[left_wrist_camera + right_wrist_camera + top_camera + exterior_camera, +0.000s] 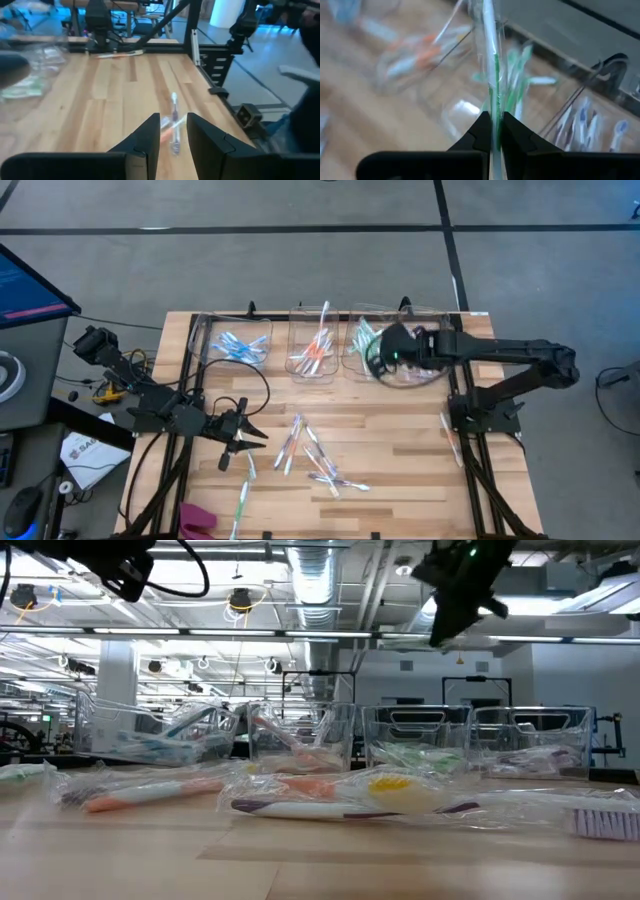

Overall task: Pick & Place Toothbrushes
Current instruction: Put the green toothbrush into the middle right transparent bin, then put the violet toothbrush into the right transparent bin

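Your left gripper (173,131) hovers over the counter (400,450) with fingers apart, empty, near loose toothbrushes (318,462); farther back, your right gripper (493,131) has its fingers clamped on a green toothbrush (492,60) above the bins (315,345), which hold sorted brushes.

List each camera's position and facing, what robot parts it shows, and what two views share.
High view: overhead, straight down on the table; both arms, left gripper, right gripper.
Low view: table height, level across toothbrushes to the bins; arms enter from above.
Left wrist view: past its own fingers across the tabletop.
Right wrist view: over the bins, fingers shut on a green toothbrush.
Shared: high and right wrist views both show the green-brush bin.
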You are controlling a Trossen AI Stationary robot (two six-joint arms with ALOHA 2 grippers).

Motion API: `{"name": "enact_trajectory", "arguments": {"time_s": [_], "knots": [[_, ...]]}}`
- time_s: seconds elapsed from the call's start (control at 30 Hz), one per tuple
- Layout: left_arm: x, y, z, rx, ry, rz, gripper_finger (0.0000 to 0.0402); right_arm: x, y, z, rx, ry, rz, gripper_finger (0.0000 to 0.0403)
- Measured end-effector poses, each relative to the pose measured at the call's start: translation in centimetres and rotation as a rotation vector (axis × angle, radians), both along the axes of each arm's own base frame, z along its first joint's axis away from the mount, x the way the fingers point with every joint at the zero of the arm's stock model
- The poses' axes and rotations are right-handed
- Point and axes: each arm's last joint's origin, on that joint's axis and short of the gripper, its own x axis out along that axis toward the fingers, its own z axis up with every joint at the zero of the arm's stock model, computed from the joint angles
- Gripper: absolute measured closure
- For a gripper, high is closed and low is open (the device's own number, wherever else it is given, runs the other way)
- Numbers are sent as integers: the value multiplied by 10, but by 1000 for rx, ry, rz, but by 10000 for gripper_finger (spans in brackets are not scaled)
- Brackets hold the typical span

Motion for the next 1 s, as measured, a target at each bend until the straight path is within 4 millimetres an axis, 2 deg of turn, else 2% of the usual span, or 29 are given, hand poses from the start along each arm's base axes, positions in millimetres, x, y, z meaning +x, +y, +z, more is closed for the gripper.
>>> {"name": "enact_trajectory", "arguments": {"time_s": [0.23, 0.47, 0.6, 0.77, 0.9, 1.0], "knots": [[4, 6, 0, 82, -16, 24, 311, 11, -53, -15, 92, -71, -78, 389], [5, 8, 0, 81, -17, 35, 311, 20, -91, -44, 179, -30, -156, 389], [5, 8, 0, 81, -17, 35, 311, 26, -101, -61, 219, 11, -181, 372], [5, 8, 0, 80, -17, 34, 311, 35, -104, -77, 230, 65, -156, 317], [5, 8, 0, 75, -16, 35, 311, 39, -102, -81, 239, 85, -152, 265], [5, 8, 0, 72, -15, 32, 311, 41, -98, -70, 237, 99, -75, 229]]}}
